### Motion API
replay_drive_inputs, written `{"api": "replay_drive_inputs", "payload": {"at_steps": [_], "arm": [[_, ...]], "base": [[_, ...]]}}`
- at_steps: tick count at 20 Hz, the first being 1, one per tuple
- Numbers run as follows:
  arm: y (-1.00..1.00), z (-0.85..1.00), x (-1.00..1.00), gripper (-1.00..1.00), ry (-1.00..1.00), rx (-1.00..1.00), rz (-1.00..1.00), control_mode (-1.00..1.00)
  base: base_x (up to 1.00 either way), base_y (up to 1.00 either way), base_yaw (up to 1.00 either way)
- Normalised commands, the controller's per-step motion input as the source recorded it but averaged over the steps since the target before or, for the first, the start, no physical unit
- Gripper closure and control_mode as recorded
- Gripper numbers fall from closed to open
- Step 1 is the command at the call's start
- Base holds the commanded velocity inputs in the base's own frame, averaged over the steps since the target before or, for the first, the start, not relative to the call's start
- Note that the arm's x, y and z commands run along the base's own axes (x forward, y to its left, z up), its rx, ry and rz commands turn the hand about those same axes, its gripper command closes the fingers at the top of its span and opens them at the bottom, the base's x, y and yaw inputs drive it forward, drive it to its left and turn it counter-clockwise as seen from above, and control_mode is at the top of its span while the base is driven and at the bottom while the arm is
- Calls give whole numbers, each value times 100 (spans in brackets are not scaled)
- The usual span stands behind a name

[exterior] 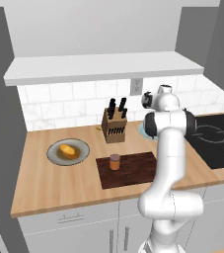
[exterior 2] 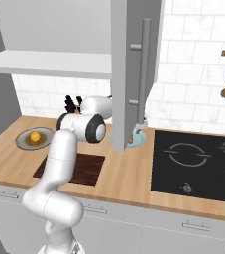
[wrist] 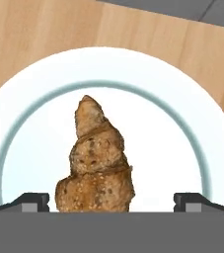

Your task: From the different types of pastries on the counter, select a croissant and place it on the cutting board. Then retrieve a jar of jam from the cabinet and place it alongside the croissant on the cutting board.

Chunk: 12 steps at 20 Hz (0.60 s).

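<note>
Golden-brown and ridged, the croissant [wrist: 95, 160] lies on a white plate [wrist: 29, 118] with a pale blue-grey ring, seen from directly above in the hand view. Its tapered end points toward the top of that view. The hand [wrist: 111, 202] hovers over it with its two dark fingertips [wrist: 32, 201] spread wide, one at each side of the pastry's broad end and neither touching it.

From the left base view, the light wood worktop [exterior: 44, 183] runs along a white tiled wall. The dark brown cutting board [exterior: 133, 170] lies near the front edge, and the small orange-brown jar of jam [exterior: 114, 161] stands upright on its left part. To the left of the board, a grey plate [exterior: 54, 155] holds the round yellow-orange bun [exterior: 68, 150]. A wooden knife block [exterior: 114, 126] with black handles stands behind the board, close to the wall. The white arm [exterior: 168, 163] rises in front of the board's right end and bends over toward the rim of the white plate, which peeks out just beside the arm's upper joint.

A black cooktop [exterior: 217, 138] is set into the worktop at the right. The long white wall shelf [exterior: 103, 66] spans the wall above. In the right base view, a grey cabinet door [exterior 2: 134, 74] with a long bar handle hangs open in front of the plate.
</note>
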Motion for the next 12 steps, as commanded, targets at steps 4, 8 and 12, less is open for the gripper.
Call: {"api": "replay_drive_inputs", "payload": {"at_steps": [4, 8, 12], "arm": [[0, -30, 0, -100, 2, 0, 15, -100], [1, -23, 0, -100, 0, 0, 13, -100], [11, -11, 0, -100, 1, 0, 12, -100]], "base": [[0, 0, 0], [0, 0, 0], [0, 0, 0]]}}
